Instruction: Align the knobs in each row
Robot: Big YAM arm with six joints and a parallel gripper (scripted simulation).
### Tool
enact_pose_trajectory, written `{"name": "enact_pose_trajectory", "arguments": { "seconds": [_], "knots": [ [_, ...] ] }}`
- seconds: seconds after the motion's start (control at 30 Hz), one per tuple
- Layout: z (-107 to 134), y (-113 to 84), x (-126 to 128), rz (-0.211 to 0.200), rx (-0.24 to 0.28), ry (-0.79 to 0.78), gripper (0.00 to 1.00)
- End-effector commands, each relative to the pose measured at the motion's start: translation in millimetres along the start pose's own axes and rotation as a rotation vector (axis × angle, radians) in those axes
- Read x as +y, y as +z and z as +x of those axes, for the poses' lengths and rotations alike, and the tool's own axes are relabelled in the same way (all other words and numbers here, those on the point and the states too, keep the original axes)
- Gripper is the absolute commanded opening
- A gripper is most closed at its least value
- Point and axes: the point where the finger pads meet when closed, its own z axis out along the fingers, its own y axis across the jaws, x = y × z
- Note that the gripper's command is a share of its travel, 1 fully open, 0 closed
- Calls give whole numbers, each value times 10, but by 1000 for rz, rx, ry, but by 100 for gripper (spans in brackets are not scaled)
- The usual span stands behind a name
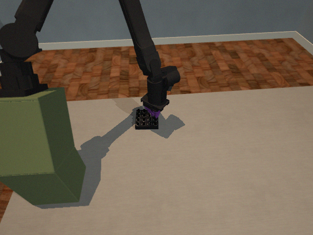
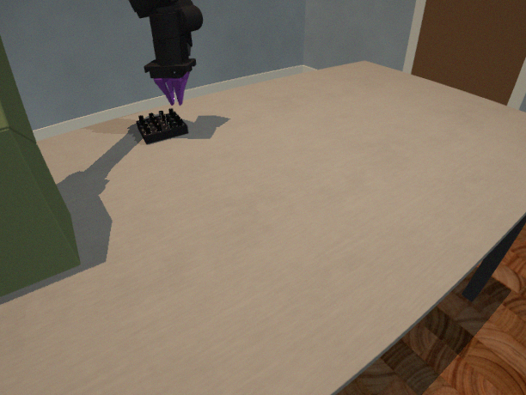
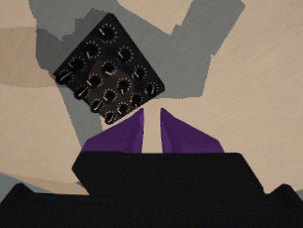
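The black knob box [image 1: 146,119] stands on the table with several small knobs in rows, each with a white line. It also shows in the exterior view [image 2: 162,125] and, turned diagonally, in the wrist view [image 3: 110,69]. My gripper [image 1: 153,114] [image 2: 174,102] with purple fingers points down and hovers a little above the box's far right corner. In the wrist view the fingertips stand a narrow gap apart with nothing between them, just off the box's near corner. The printed names are too small to read.
A large green block [image 1: 33,143] stands at the table's left side, also in the exterior view [image 2: 26,206]. The arm's base [image 1: 18,51] rises behind it. The table's far edge runs just behind the knob box.
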Motion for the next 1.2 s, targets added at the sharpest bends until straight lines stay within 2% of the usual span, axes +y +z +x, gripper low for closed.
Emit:
{"name": "enact_pose_trajectory", "arguments": {
  "seconds": [0.0, 0.23, 0.3, 0.33, 0.7, 1.17],
  "knots": [
    [-98, -155, -60, 15, -29, 154, 18],
    [-87, -185, -66, 13, -29, 323, 18],
    [-87, -185, -66, 13, -29, 323, 18],
    [-88, -184, -37, 10, -25, 385, 18],
    [-101, -231, -56, 8, -33, 641, 18],
    [-117, -235, -64, 9, -37, 654, 18]
  ]
}}
